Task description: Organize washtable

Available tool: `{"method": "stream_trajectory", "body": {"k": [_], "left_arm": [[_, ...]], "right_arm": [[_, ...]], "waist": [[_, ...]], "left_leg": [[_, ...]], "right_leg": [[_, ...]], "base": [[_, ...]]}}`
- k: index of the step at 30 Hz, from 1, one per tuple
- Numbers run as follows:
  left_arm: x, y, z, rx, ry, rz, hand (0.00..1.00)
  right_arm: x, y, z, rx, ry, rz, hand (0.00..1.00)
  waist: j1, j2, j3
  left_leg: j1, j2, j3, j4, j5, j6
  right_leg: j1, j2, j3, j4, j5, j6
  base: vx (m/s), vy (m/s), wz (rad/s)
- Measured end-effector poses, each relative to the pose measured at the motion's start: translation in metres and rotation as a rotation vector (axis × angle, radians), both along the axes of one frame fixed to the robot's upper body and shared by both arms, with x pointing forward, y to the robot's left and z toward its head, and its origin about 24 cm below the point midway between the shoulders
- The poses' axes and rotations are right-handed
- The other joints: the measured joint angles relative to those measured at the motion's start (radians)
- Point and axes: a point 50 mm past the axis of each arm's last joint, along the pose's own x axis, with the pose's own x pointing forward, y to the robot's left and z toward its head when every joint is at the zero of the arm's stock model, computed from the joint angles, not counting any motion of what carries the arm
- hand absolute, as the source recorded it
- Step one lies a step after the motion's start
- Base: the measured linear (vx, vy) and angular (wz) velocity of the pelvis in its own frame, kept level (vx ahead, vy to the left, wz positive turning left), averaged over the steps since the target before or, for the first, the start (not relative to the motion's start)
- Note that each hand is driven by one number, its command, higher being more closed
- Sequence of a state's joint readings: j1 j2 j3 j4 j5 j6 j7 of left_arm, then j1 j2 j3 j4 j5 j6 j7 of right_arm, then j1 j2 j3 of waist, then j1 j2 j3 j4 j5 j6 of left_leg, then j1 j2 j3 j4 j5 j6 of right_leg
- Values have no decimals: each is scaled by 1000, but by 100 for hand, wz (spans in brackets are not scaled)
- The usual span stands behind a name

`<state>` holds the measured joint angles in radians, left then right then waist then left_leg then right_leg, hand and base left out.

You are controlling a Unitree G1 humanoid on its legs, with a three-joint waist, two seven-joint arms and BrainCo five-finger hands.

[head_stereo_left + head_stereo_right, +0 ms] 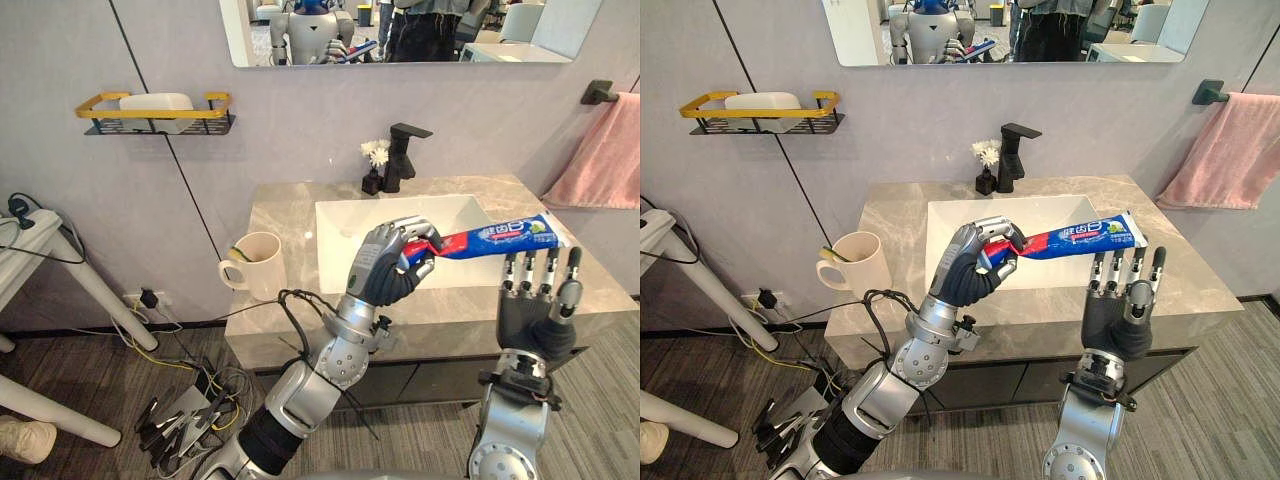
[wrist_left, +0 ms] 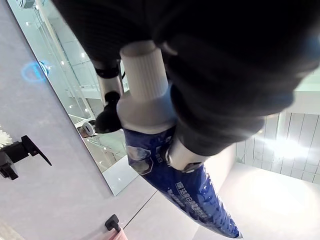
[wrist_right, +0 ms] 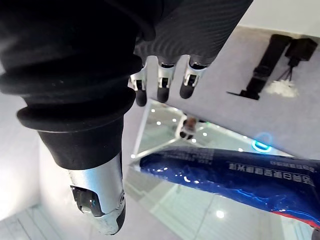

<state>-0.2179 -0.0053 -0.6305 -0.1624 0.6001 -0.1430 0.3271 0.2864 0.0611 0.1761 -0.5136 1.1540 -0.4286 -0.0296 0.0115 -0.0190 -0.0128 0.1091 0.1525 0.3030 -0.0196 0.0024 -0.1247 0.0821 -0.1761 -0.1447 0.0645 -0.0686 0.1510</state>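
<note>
My left hand [image 1: 385,265] is shut on the cap end of a blue and red toothpaste tube [image 1: 495,238], holding it level above the white sink basin [image 1: 345,225]. In the left wrist view the white cap [image 2: 145,85] sits between my curled fingers. The tube's flat tail reaches over to my right hand [image 1: 540,300], which stands upright at the counter's front right with straight fingers, just below the tail. The right wrist view shows the tube [image 3: 235,175] passing beyond those straight fingers [image 3: 162,87], apart from them. A cream mug [image 1: 255,265] with a toothbrush in it stands on the counter's left part.
A black faucet [image 1: 403,155] and a small vase of white flowers [image 1: 374,165] stand behind the basin. A yellow-rimmed wall shelf [image 1: 155,112] carries a white soap at upper left. A pink towel [image 1: 605,155] hangs at right. Cables and tools lie on the floor at left.
</note>
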Motion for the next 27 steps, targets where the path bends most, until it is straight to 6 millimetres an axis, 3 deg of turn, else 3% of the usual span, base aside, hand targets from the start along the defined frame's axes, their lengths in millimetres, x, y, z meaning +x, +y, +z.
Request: {"method": "stream_trajectory", "body": {"k": [13,14,27], "left_arm": [[-6,-11,-10,34,38,-80,100],[-6,-11,-10,27,44,-83,100],[-5,-10,-10,15,45,-94,100]], "right_arm": [[24,24,9,64,-78,109,0],[24,24,10,64,-80,112,100],[30,31,14,62,-99,134,100]], "waist": [[1,-8,3],[1,-8,4],[1,-29,15]], "left_leg": [[-7,-17,-20,-16,10,12],[-7,-17,-20,-17,10,12],[-8,-17,-19,-16,10,13]], "right_leg": [[-1,-13,-20,0,1,-1],[-1,-13,-20,0,1,-1],[-1,-13,-19,-1,3,-5]], "base": [[-10,4,4],[0,0,0],[0,0,0]]}}
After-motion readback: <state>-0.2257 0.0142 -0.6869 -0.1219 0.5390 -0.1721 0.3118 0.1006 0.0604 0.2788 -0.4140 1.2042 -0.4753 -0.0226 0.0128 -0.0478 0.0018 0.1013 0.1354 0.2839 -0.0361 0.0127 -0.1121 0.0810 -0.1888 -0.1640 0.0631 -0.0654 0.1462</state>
